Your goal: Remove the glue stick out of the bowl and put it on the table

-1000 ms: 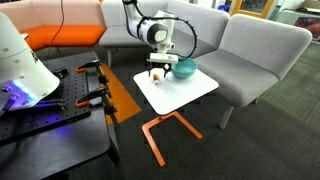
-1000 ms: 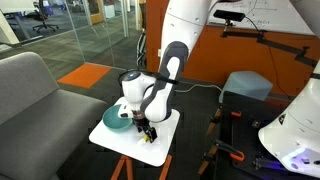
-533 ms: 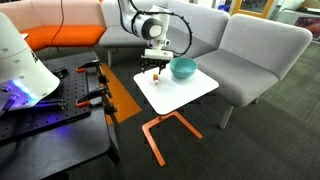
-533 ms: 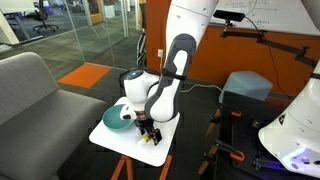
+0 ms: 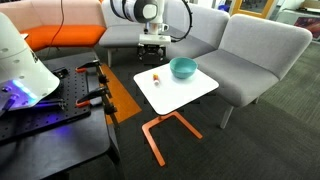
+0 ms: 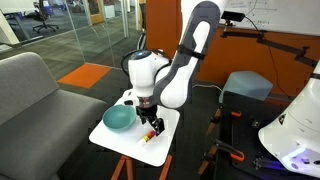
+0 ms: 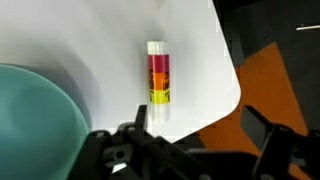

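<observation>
The glue stick (image 7: 159, 82) lies flat on the white table (image 7: 100, 40), beside the teal bowl (image 7: 35, 120) but not touching it; the gripper (image 5: 152, 42) hangs above it, jaws spread wide, holding nothing. A grey sofa (image 5: 250, 50) stands behind the table; a black workbench (image 5: 50, 125) sits near; nothing blocks the stick.
</observation>
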{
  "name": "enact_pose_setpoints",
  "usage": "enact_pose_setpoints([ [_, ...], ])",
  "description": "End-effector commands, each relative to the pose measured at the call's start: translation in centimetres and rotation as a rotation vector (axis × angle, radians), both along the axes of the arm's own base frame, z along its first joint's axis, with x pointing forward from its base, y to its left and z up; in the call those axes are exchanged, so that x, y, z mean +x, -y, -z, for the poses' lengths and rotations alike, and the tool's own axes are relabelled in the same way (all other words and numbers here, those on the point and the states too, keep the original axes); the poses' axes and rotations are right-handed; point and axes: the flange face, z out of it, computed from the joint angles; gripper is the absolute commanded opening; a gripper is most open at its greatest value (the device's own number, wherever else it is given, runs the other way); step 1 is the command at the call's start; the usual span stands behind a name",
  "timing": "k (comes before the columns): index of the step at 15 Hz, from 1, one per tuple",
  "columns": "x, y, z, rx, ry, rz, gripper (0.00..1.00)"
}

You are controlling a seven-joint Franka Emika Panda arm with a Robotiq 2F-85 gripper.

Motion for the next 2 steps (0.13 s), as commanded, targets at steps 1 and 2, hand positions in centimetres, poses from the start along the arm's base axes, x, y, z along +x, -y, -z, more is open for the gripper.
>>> enact_pose_setpoints([
  [1, -0.83, 0.3, -2.94, -0.004, 0.051, 0.045, 1.0],
  [2, -0.81, 0.31, -3.45, -0.008, 0.056, 0.039, 1.0],
])
